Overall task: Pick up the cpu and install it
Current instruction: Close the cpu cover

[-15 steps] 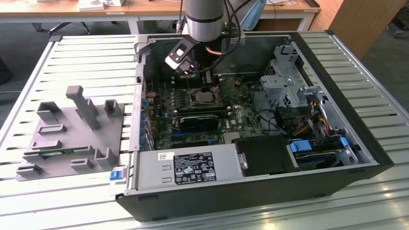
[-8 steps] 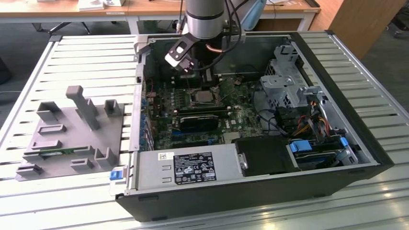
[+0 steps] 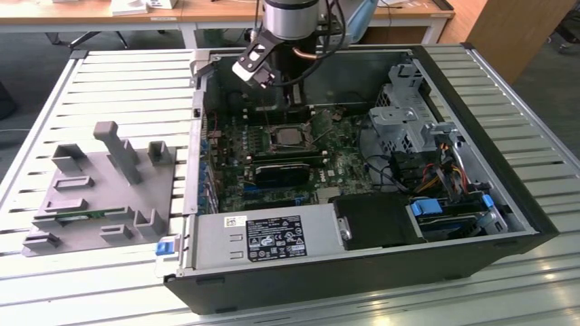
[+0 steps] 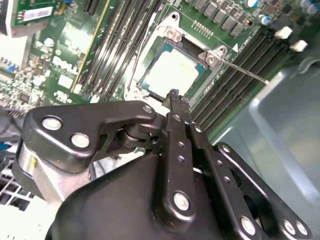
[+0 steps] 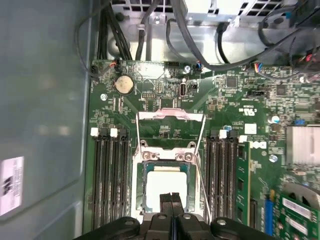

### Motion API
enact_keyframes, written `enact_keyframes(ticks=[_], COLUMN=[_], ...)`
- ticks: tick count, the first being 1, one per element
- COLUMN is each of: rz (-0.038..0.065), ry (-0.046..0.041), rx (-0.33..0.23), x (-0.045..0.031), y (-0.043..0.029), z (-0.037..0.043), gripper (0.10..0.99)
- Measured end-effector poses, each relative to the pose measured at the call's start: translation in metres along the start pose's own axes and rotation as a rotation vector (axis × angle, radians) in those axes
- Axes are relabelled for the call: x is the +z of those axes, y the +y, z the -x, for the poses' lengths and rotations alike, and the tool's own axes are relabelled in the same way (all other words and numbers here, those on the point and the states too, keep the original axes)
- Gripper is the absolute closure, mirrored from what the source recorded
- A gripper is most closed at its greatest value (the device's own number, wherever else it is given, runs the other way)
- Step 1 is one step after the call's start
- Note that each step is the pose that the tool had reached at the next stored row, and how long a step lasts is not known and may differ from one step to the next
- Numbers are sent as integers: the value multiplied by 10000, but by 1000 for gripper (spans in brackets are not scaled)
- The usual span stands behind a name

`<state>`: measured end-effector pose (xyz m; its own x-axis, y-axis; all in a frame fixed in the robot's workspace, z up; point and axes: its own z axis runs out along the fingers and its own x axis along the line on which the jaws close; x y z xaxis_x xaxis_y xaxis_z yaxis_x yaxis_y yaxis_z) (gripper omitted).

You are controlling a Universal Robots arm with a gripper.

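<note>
The cpu (image 5: pixel 166 183), a flat square chip with a pale silver top, lies in the socket on the green motherboard (image 5: pixel 125 107). The exterior view shows the cpu (image 3: pixel 288 138) in the middle of the board, and the second wrist view shows the cpu (image 4: pixel 171 75) too. The socket's metal load plate (image 5: pixel 170 131) is flipped open beside it. My gripper (image 5: pixel 171 199) hangs just above the chip's near edge, black fingers pressed together and holding nothing. In the second wrist view the gripper (image 4: pixel 173 94) points at the chip's edge. The arm (image 3: pixel 292 20) reaches into the case from the back.
The open computer case (image 3: pixel 507 204) lies on a slatted table. Memory slots (image 5: pixel 107 180) flank the socket, and a green memory stick (image 5: pixel 242 180) stands in one. Cables (image 5: pixel 220 60) and a drive cage (image 3: pixel 408 115) crowd the case. A grey fixture tray (image 3: pixel 100 190) sits on the exterior view's left.
</note>
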<state>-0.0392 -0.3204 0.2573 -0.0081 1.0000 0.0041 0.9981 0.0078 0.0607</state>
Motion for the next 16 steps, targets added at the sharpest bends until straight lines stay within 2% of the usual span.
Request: enact_keyframes(ticks=[2, 7, 11, 16], rz=[-1, -1, -1, -2], ry=[-1, -1, -1, 2], rx=[0, 0, -1, 0], x=[-27, -27, -26, -19], y=[1, 1, 10, 130], z=[2, 46, 50, 51], gripper=[980, 980, 980, 980])
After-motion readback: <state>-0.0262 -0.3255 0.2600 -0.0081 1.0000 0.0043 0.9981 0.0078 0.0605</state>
